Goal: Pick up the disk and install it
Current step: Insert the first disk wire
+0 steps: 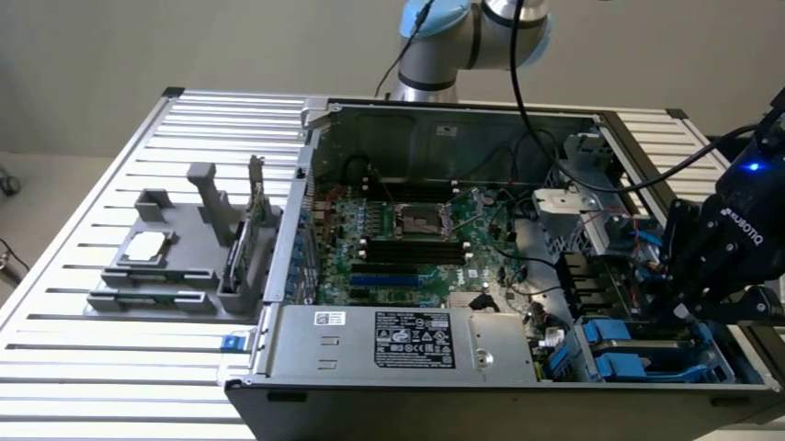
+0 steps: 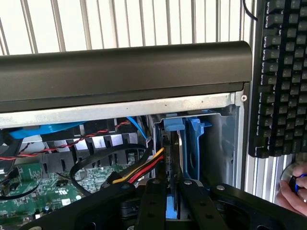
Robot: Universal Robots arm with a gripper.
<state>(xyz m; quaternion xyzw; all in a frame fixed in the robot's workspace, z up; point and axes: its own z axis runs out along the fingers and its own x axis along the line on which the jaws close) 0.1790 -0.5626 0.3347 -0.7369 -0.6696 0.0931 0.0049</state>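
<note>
gripper (image 1: 687, 308) is low at the 4 o'clock corner of the open computer case (image 1: 322, 112), down inside the drive bay, tight against the case's right wall in the exterior view. in the wrist view its two black fingers (image 2: 154, 201) are pinched nearly together on the top edge of the disk (image 2: 173, 148), which stands on edge with blue carrier rails either side, sitting in the bay slot just behind the case's front rim (image 2: 124, 67). little free room there: bay wall hard on one side, bundle of red, yellow and black wires (image 2: 136, 171) touching the other. motherboard (image 1: 411, 239) fills the case middle; power supply (image 1: 405, 342) lies along the 6 o'clock edge. grey fixture (image 1: 172, 262) with a small silver chip sits at 9 o'clock on the slatted table (image 1: 73, 367), well apart. keyboard (image 2: 283, 76) and a person's hand (image 2: 292, 189) lie outside the case.
</note>
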